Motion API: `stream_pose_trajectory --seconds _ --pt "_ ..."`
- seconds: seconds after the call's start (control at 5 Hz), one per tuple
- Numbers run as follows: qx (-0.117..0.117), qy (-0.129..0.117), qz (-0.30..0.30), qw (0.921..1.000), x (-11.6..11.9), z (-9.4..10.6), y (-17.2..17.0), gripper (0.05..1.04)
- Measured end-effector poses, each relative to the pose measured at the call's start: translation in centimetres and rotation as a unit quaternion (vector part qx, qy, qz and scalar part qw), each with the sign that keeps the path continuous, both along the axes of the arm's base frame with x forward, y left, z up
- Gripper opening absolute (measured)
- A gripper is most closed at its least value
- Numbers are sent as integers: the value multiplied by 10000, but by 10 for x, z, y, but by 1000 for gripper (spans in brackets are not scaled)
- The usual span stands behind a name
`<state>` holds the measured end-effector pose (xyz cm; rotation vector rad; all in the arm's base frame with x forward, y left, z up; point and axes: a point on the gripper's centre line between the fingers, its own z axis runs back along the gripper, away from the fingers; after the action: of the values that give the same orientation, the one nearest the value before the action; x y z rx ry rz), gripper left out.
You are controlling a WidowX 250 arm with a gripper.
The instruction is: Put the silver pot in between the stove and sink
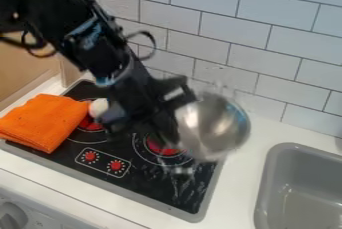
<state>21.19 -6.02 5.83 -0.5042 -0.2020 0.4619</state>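
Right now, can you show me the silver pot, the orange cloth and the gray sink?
Silver pot (219,127), camera view: middle of its shiny metal surface.
Orange cloth (47,120), camera view: middle of its top.
Gray sink (266,188), camera view: its rim, on the stove side.

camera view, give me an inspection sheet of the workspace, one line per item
surface: white countertop with black stove set in it
job's things: silver pot tilted, over the stove's right rear part, not standing in the gap before the gray sink
clutter: orange cloth over the stove's left side; small white rounded item beside it, partly hidden, kind unclear
gripper: black gripper right at the pot; grasp unclear
cables: black cable looping out from the arm
surroundings: light tiled wall behind, gray knob at lower left
people: nothing seen
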Motion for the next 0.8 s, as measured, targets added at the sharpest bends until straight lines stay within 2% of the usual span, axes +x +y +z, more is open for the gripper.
stream_pose_trajectory --seconds 0.4,0.6,0.8 --pt "156 123 -475 9987 -31 -15 -13 64" --pt "193 104 -583 9981 -31 -20 -21 64" --pt "270 237 -560 9978 -31 -31 -24 64"
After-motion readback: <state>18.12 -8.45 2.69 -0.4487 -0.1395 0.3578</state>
